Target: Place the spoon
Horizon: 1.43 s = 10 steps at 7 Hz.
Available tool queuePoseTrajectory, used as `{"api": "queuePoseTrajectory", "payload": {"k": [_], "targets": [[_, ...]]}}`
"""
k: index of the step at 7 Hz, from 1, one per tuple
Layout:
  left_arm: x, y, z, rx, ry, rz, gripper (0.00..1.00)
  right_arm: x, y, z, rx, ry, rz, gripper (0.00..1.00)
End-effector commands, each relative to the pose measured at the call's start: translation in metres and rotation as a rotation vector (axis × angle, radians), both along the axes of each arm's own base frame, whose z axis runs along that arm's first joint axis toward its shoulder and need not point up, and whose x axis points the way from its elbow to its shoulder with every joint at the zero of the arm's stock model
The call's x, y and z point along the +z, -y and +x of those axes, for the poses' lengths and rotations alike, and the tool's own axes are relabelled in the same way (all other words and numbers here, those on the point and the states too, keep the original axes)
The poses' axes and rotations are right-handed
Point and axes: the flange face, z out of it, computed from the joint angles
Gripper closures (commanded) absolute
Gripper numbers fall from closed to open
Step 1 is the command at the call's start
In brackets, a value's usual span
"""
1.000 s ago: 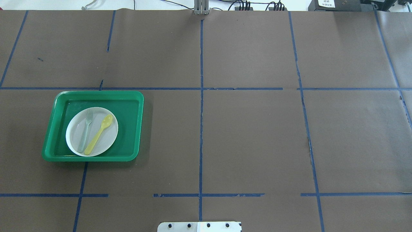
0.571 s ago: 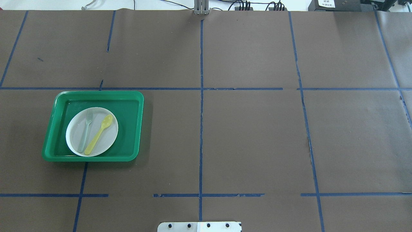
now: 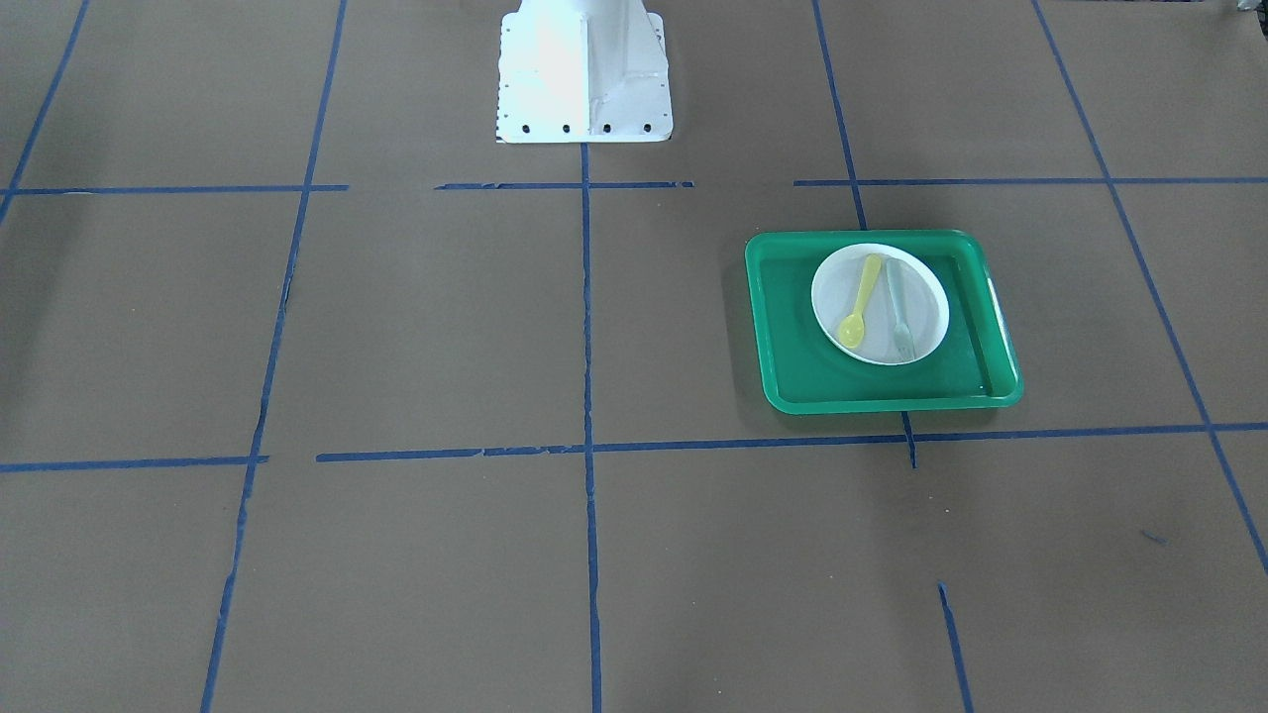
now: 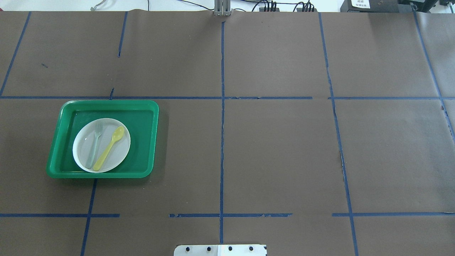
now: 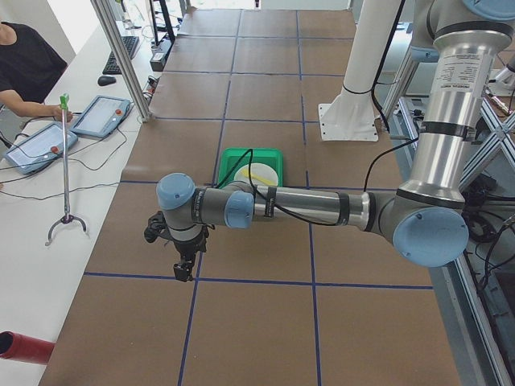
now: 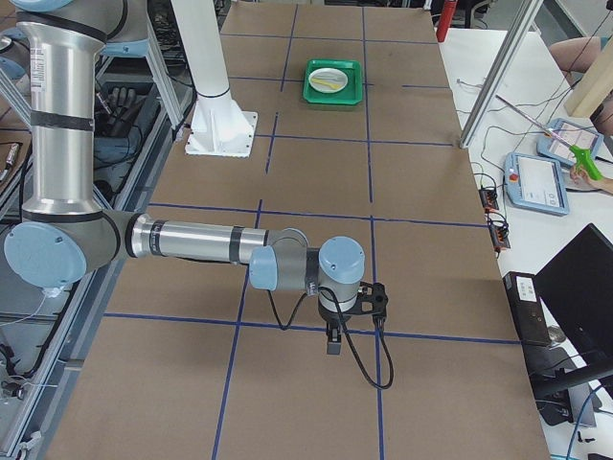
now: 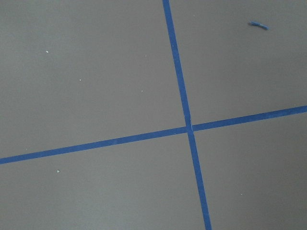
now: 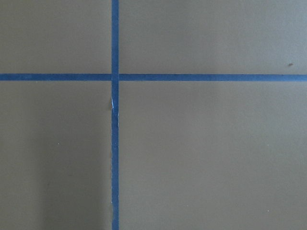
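The yellow spoon (image 4: 108, 148) lies on a white plate (image 4: 120, 151), bowl pointing away from the robot, beside a pale grey fork (image 4: 94, 144). The plate sits in a green tray (image 4: 142, 124) on the robot's left side of the table. The spoon also shows in the front-facing view (image 3: 860, 302). My left gripper (image 5: 183, 273) shows only in the exterior left view, hanging over bare table away from the tray. My right gripper (image 6: 332, 345) shows only in the exterior right view, over bare table. The left one is open; I cannot tell whether the right one is open or shut.
Brown paper with blue tape grid lines covers the table (image 4: 277, 149). The robot's white base plate (image 3: 582, 69) stands at the table's edge. Both wrist views show only paper and tape crossings. Operators' desks with tablets (image 5: 100, 117) stand beyond the table.
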Motion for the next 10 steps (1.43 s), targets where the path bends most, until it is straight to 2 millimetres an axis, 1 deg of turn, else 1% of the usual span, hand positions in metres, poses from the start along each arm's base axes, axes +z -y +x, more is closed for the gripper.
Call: {"api": "queuePoseTrajectory", "payload": {"k": [1, 2, 3, 4, 5, 6, 7, 8, 9, 10], "targets": [[-0.071, -0.001, 0.105, 0.034, -0.096, 0.069, 0.00, 0.000, 0.000, 0.000, 0.000, 0.000, -0.001, 0.00], [-0.128, -0.001, 0.142, -0.008, -0.141, 0.071, 0.00, 0.000, 0.000, 0.000, 0.000, 0.000, 0.001, 0.00], [-0.166, -0.012, 0.179, -0.011, -0.178, 0.062, 0.05, 0.000, 0.000, 0.000, 0.000, -0.001, 0.001, 0.00], [-0.169, -0.027, 0.226, 0.041, -0.183, 0.028, 0.07, 0.000, 0.000, 0.000, 0.000, 0.000, 0.001, 0.00], [-0.171, -0.051, 0.285, 0.136, -0.181, 0.014, 0.10, 0.000, 0.000, 0.000, 0.000, -0.001, 0.001, 0.00], [-0.191, -0.063, 0.330, 0.166, -0.199, -0.011, 0.15, 0.000, 0.000, 0.000, 0.000, 0.000, -0.001, 0.00], [-0.194, -0.078, 0.358, 0.210, -0.201, -0.020, 0.18, 0.000, 0.000, 0.000, 0.000, -0.001, 0.001, 0.00], [-0.197, -0.092, 0.376, 0.249, -0.202, -0.021, 0.21, 0.000, 0.000, 0.000, 0.000, 0.000, 0.001, 0.00], [-0.194, -0.095, 0.384, 0.244, -0.167, 0.005, 0.24, 0.001, -0.001, 0.000, 0.000, -0.001, -0.002, 0.00], [-0.193, -0.102, 0.399, 0.245, -0.126, 0.043, 0.23, 0.000, 0.000, 0.000, 0.000, 0.000, 0.001, 0.00]]}}
